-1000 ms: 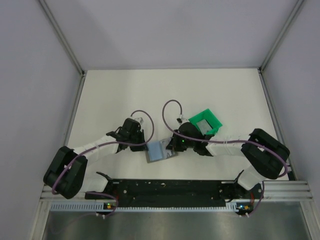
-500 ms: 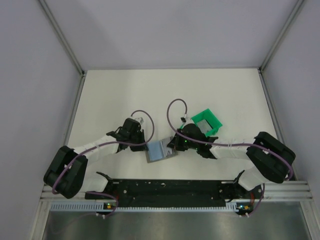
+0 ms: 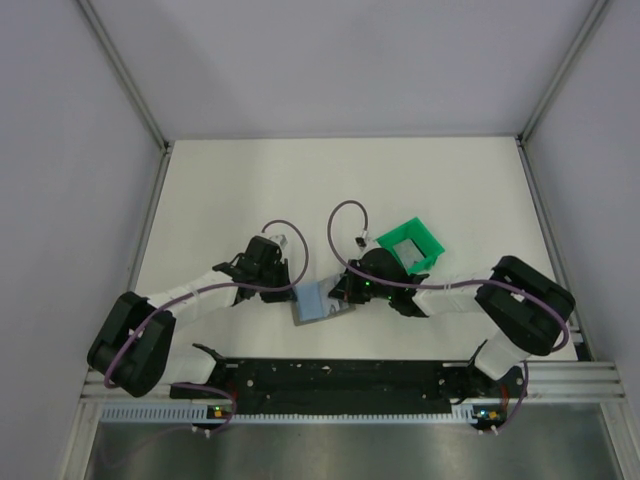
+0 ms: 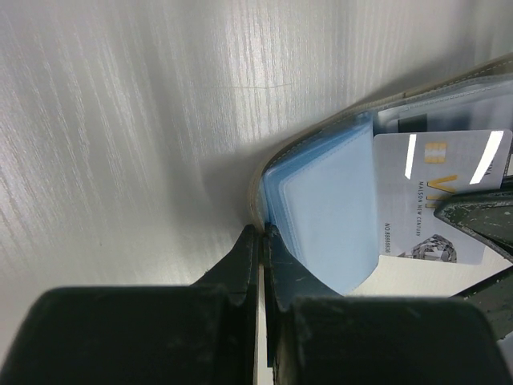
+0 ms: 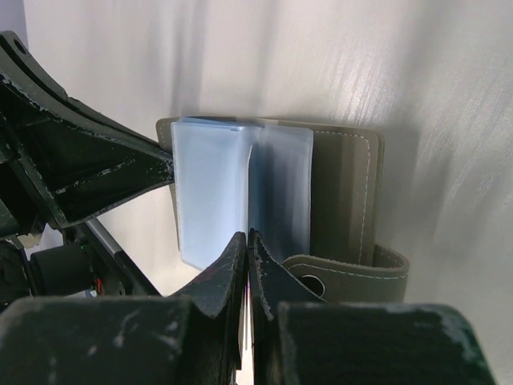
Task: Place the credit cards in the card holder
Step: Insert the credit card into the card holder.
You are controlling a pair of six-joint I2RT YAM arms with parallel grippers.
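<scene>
Both arms reached inward with elbows out, claws facing each other near centre. Left claw (image 3: 288,288) was pinched tight on the edge of the card holder (image 4: 321,200). Right claw (image 3: 338,292) was clamped on a credit card (image 4: 425,196), fingers nearly touching.

card holder (image 5: 345,192) cover reads matt grey, leather-like, stitched | sleeves (image 5: 208,184) — frosted blue plastic, smooth | credit card (image 4: 433,200) glossy, catching light | table (image 4: 120,120) matt white, finely grained
</scene>
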